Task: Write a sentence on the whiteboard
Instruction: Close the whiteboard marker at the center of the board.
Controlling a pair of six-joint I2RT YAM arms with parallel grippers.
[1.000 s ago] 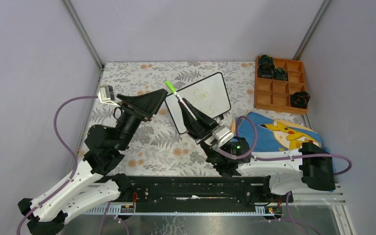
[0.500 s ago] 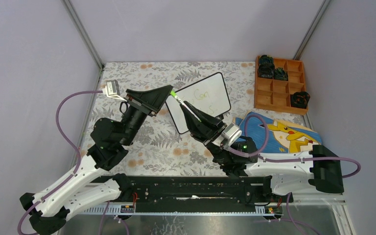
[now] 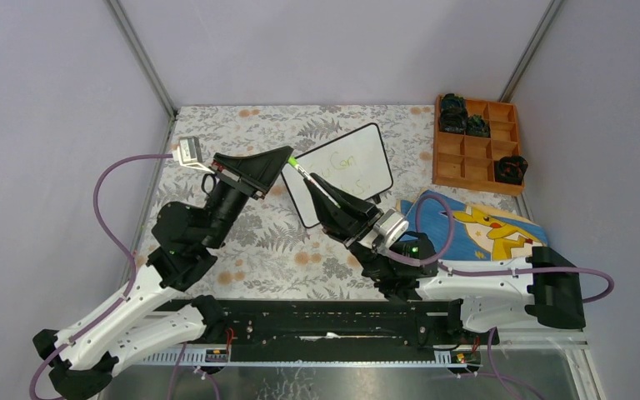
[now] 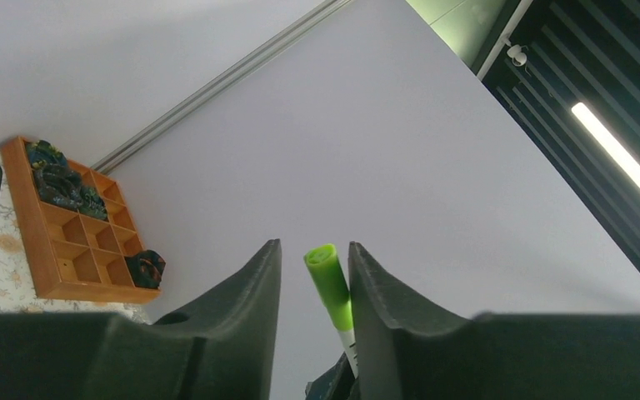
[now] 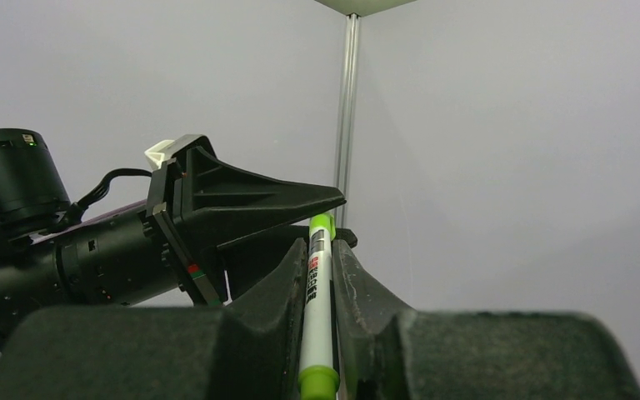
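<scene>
My right claw (image 5: 320, 250) is clamped tight on the white barrel of a marker (image 5: 318, 317), which it holds lifted off the flowered table (image 3: 258, 242) and pointed toward 11 o'clock. At 3 o'clock of this claw a blue picture panel with a yellow cartoon creature (image 3: 487, 227) lies flat.

At the marker's far end sits its green cap (image 4: 327, 279), and my left claw (image 4: 315, 245) reaches in from 9 o'clock with one finger on each side of it. These jaws stand narrow but not closed. In the left wrist view the cap lies against one finger, and a slim gap shows before the other.

Just past both claws, at 12 o'clock, the whiteboard (image 3: 368, 146) lies on the table, turned askew. The sentence (image 3: 347, 163) on it is faint green. I can read "Can", and the rest is too pale or hidden by my arm.

At 2 o'clock, in the far corner, stands a wooden tray (image 3: 450, 162) with dark lumps (image 3: 453, 112) in some compartments.
</scene>
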